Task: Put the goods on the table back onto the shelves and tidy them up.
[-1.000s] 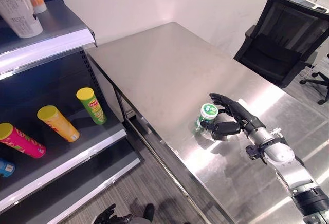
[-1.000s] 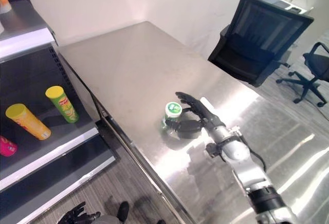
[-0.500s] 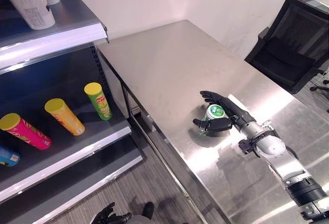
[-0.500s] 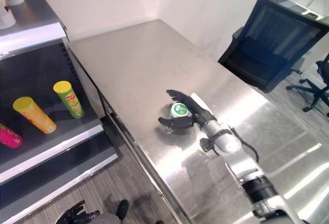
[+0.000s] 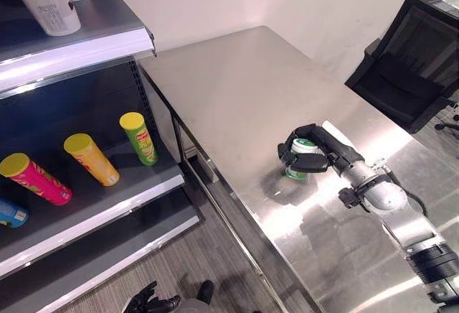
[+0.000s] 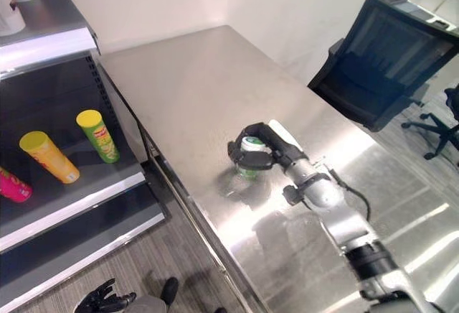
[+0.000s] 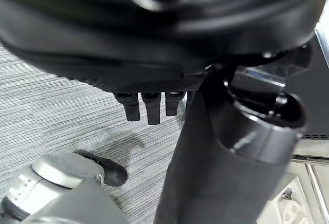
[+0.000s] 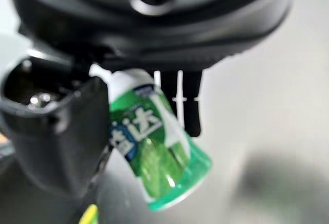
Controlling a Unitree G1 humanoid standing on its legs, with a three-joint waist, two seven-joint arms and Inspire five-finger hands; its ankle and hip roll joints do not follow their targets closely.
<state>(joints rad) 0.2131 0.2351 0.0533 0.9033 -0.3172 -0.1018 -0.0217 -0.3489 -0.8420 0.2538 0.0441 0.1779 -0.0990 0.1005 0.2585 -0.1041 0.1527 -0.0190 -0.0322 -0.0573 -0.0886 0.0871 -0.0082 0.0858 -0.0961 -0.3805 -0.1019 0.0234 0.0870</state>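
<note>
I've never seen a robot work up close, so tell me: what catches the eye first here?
The robot's right hand, its fingers curled round a small green bottle with a white cap just above the bare steel table. To the left, chip cans stand upright on a dark shelf: a green can, an orange can and a pink can.

Bright overhead light is bouncing white glare off the brushed steel table (image 5: 237, 76). The dark lower shelf (image 5: 86, 205) is sitting in shadow. Up close, the green plastic bottle (image 8: 154, 147) is looking blurred and out of focus.
</note>
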